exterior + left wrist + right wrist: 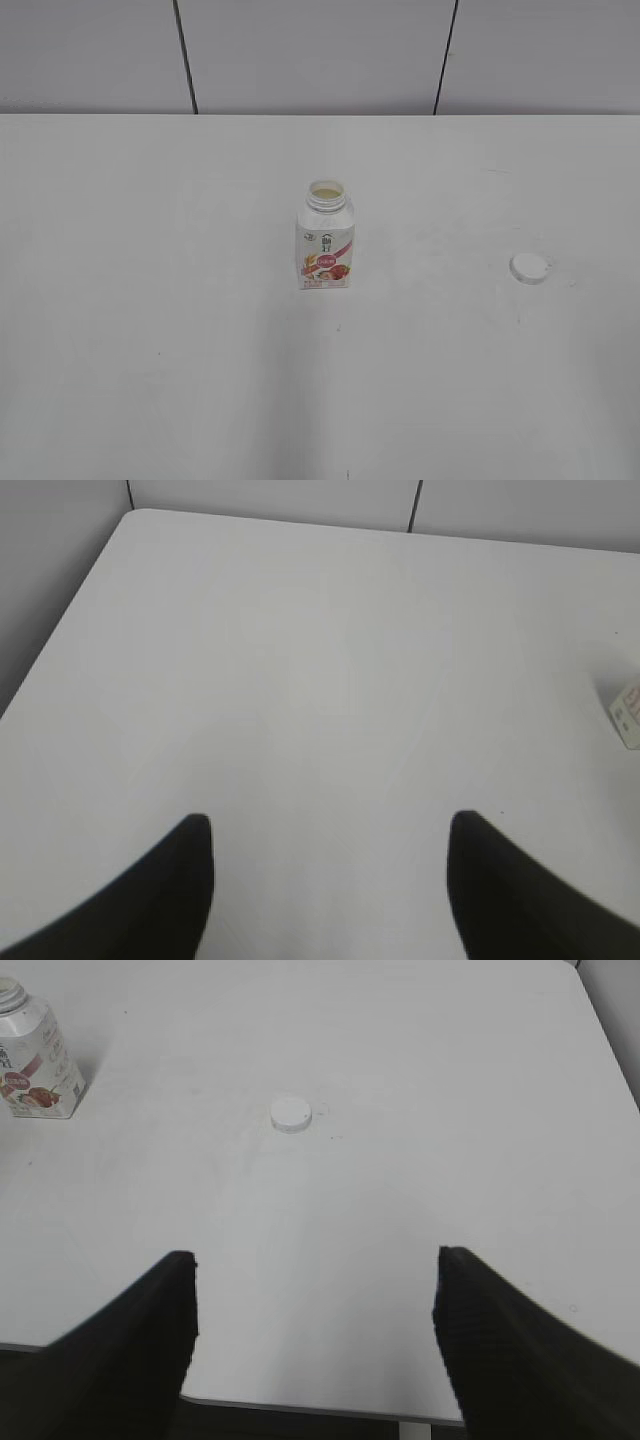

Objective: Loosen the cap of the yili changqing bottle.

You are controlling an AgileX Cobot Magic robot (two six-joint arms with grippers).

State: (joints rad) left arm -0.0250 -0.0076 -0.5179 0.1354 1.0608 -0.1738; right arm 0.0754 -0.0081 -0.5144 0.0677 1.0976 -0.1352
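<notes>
**Mia:** In the middle of the tabletop (150,300) stands the yili changqing bottle (326,243). It stands straight up, so its long way goes up and down. Where is the cap?

**Ben:** The cap (529,267) is not on the bottle. It lies flat on the tabletop, well apart from the bottle, off to the right.

**Mia:** Which arm is nearer?

**Ben:** The right end effector (315,1330) is nearer the cap, which lies straight ahead of it. The bottle sits far off to its front left. Its fingers are spread wide and hold nothing.

**Mia:** And the left end effector (330,880)?

**Ben:** Spread wide too, holding nothing. It sees only a corner of the bottle, at the right edge.

**Mia:** How does the bottle look?

**Ben:** Small, white, squarish. It has a pink band, a red strawberry picture and an open round neck. I think the loosening is already done.
</notes>
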